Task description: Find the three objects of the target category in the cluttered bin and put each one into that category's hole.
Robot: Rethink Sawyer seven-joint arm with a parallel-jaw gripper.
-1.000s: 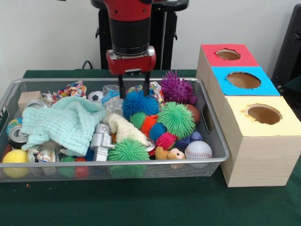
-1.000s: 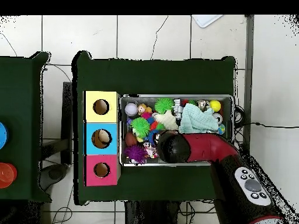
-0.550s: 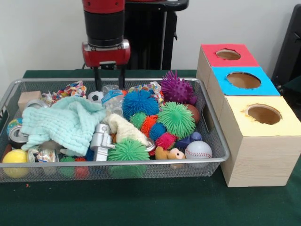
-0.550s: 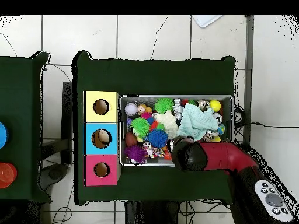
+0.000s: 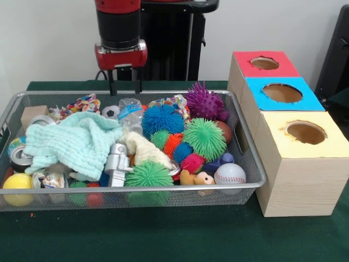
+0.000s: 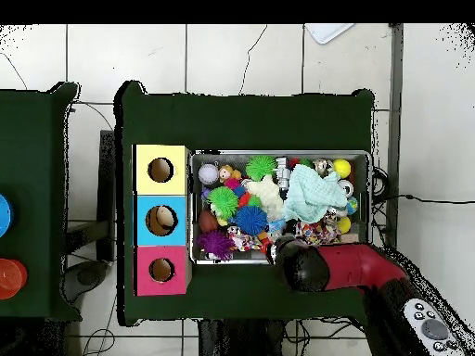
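No legible text, labels, brands or nos. in either view. Printed wrappers (image 5: 82,103) at upper left of bin (image 5: 248,164) and cans (image 5: 19,155) at its left edge carry coloured print, too small to read. Boxes (image 5: 297,164) at right of frame: plain coloured tops, no lettering.

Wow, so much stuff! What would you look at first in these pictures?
Probably the wire bin crammed with bright spiky balls, like the big green spiky ball and the purple spiky ball toward its box-side end, plus a pale mint cloth heaped at the other end. Next, the three boxes beside it with red, blue and yellow holed tops. The red gripper hangs empty above the bin's far rim.
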